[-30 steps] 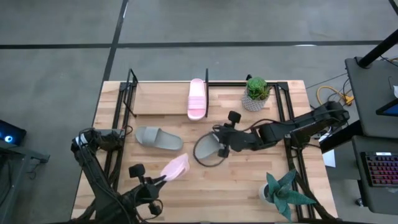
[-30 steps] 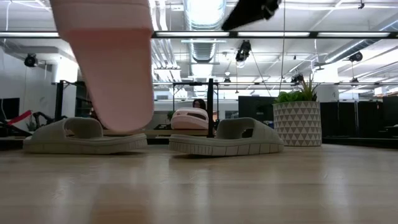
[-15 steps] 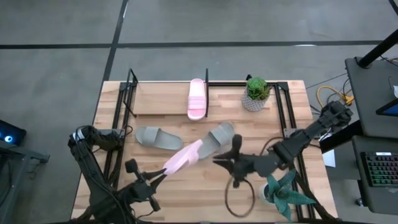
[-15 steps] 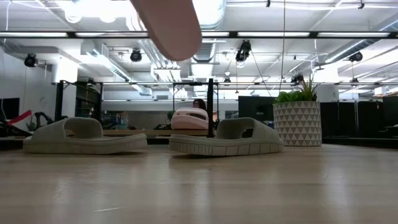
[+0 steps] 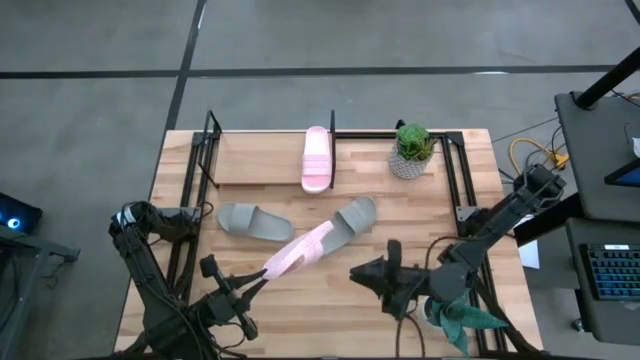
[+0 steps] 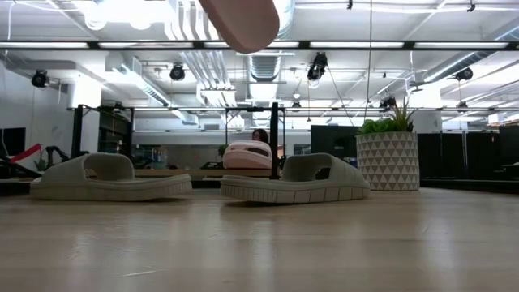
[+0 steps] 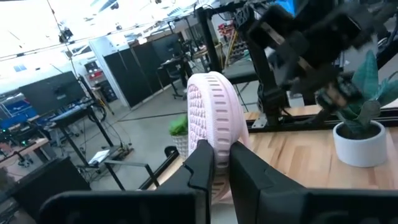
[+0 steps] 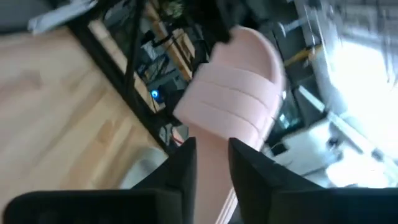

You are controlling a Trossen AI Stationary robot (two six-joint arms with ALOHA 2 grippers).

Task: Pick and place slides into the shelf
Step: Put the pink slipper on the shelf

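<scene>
My left gripper (image 5: pixel 262 283) is near the table's front left and is shut on a pale pink slide (image 5: pixel 305 252). That slide slants up toward the table's middle, and its free end (image 6: pixel 243 20) shows high in the low view. My right gripper (image 5: pixel 357 272) hangs open over the front right. It touches nothing, and the pink slide (image 8: pixel 233 93) shows beyond its fingers. Two grey-green slides (image 5: pixel 255 221) (image 5: pixel 355 215) lie sole-down on the table. The second pink slide (image 5: pixel 317 158) lies on the shelf (image 5: pixel 260 165). My left gripper (image 7: pixel 221 152) pinches the pink slide between its two fingers at the end nearest to it (image 7: pixel 219 165). The slide stands on edge in the hold, with the ribbed sole (image 7: pixel 208 106) facing one finger. It is lifted clear of the table and slants up and away from the fingers.
A potted plant in a patterned white pot (image 5: pixel 412 150) stands at the shelf's right end. A second plant (image 5: pixel 455 310) stands at the front right corner beside my right arm. Black frame rods (image 5: pixel 190 215) run along both table sides. Bare wood lies in front of the grey slides.
My left gripper has raised the pink slide and swung its free end toward the table's middle, so it now rides high above the low camera. My right gripper has drawn back from the right grey slide toward the near right edge, and that slide is left lying on the table.
</scene>
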